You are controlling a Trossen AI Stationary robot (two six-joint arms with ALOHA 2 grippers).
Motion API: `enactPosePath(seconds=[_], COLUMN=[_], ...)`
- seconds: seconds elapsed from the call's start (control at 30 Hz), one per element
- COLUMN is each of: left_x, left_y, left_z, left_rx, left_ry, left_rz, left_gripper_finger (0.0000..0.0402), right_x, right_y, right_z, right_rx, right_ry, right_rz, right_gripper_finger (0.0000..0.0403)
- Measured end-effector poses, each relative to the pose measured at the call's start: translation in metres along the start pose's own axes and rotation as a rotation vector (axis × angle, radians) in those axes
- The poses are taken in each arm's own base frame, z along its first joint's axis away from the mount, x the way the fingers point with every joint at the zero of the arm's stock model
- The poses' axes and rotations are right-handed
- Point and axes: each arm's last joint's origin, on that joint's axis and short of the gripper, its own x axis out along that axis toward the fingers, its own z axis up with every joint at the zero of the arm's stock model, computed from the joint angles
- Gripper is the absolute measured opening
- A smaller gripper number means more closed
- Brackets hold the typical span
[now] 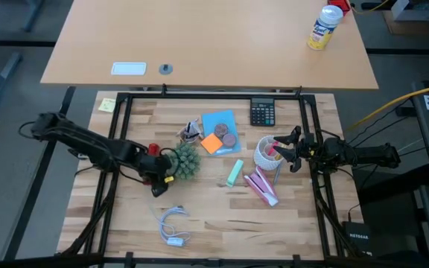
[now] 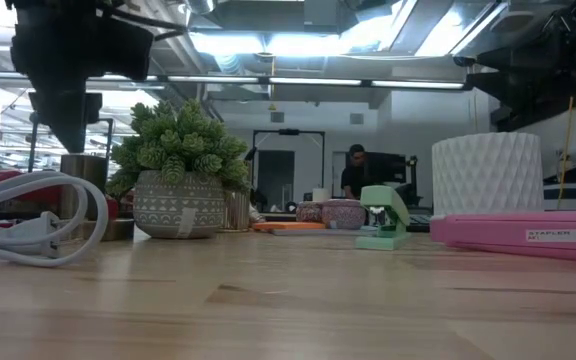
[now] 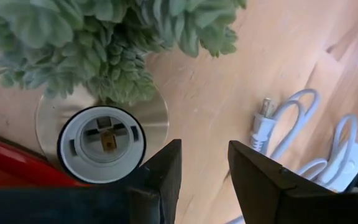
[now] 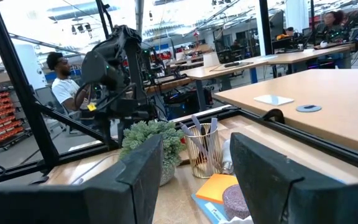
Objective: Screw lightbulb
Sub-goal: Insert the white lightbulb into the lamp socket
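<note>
The lightbulb shows in the right wrist view, beside the gold wire pen cup. My left gripper (image 3: pixel 205 168) points steeply down over the wood, open by a narrow gap with nothing between its fingers. It hangs just on the near side of the potted plant (image 1: pixel 185 161), beside a white lamp socket (image 3: pixel 101 144) that stands mouth up on a round metal disc (image 3: pixel 155 115). A looped white cord (image 3: pixel 303 134) with a plug lies flat on the table nearer the front edge (image 1: pixel 173 225). My right gripper (image 4: pixel 194 168) waits at the table's right side, level and open, beside the white cup (image 1: pixel 266 155).
A red object (image 3: pixel 5 165) lies next to the socket's disc. Mid-table are a blue notebook with orange notes (image 1: pixel 218 123), a calculator (image 1: pixel 262 112), a green stapler (image 1: pixel 234 173) and a pink stapler (image 1: pixel 261 186). Black frame rails (image 1: pixel 122 134) border the work area.
</note>
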Motion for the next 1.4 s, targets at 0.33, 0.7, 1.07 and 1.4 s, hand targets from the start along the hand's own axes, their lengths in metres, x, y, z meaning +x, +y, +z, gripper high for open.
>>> enactPosePath(seconds=[0.33,0.7,1.07,1.4], left_x=[-0.01,-0.026,-0.022,0.004], left_y=[-0.001,0.014,0.015,0.015], left_z=[0.002,0.012,0.014,0.016], left_rx=[-0.003,-0.054,-0.063,-0.054], left_ry=[-0.027,-0.033,-0.046,0.042], left_rz=[-0.031,0.081,0.111,0.191], left_gripper_finger=[0.0123,0.0123,0.0123,0.0123], right_x=[0.0,0.0,0.0,0.0], right_y=[0.0,0.0,0.0,-0.001], right_z=[0.0,0.0,-0.001,-0.003], right_rx=[0.0,0.0,-0.002,-0.009], right_ry=[0.0,0.001,0.008,0.031], right_rz=[0.0,0.0,-0.001,-0.005], right_gripper_finger=[0.0193,0.0193,0.0193,0.0193])
